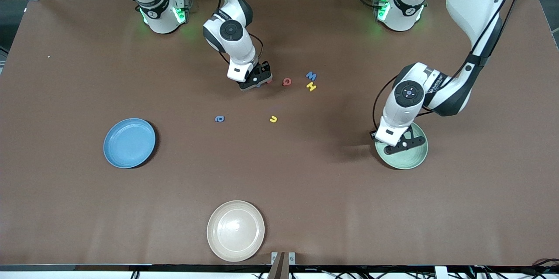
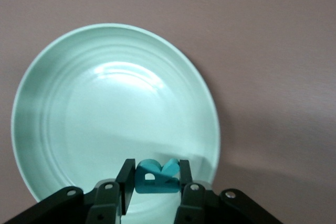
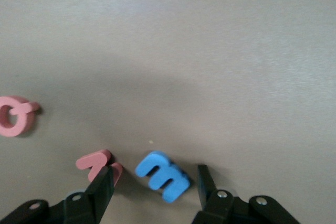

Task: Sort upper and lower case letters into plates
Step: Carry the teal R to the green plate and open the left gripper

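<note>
cream-white plate [image 1: 236, 231] | on brown table [image 1: 65, 204] (near the front-camera edge) | upright, empty

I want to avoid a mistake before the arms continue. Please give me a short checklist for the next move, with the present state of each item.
1. Left gripper shut on the teal letter: ok.
2. Teal letter over the pale green plate: ok.
3. Right gripper open around the blue letter: ok.
4. Red letter clear of the right gripper's finger: not ok, it lies right beside it.
5. Blue plate free to receive a letter: ok.
</note>
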Tool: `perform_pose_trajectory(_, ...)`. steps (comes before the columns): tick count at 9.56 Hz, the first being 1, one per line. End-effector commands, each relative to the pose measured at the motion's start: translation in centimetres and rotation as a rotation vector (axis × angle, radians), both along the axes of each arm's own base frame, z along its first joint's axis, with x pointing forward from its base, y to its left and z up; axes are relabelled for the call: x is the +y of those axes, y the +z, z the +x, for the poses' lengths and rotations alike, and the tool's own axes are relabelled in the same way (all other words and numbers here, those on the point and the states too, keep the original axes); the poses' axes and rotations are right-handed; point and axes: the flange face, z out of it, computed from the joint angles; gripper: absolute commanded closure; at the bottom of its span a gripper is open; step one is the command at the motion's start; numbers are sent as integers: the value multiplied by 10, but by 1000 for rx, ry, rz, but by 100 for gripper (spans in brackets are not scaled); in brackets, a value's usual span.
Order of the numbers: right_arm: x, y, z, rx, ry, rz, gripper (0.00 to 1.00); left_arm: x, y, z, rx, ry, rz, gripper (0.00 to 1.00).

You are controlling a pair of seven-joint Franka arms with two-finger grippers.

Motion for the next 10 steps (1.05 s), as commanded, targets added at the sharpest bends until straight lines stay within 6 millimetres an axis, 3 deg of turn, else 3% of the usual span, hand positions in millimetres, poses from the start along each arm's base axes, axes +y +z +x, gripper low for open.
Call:
perform_pose_trajectory(1,-17,3,17,29,4,-21,25,26,-3,3,8,-36,30,100)
perform_pose_trajectory(2,-16,-2,15,33,4,-22,25,42,-2,7,15,-54,34,100)
perform_pose_trajectory(5,4,2,3,44,-30,7,25,46,-3,9,18,-57,33,100)
perform_pose_trajectory(6,25,8,-9,59,-47,37,25,45,-2,9,15,-58,32,41)
perform_pose_trajectory(7,26,13,-2,58,-39,45,25,40,-1,9,11,-57,31,0)
perform_pose_trajectory(10,-2,12,25,70,132,28,25,15,15,8,-9,-68,2,0)
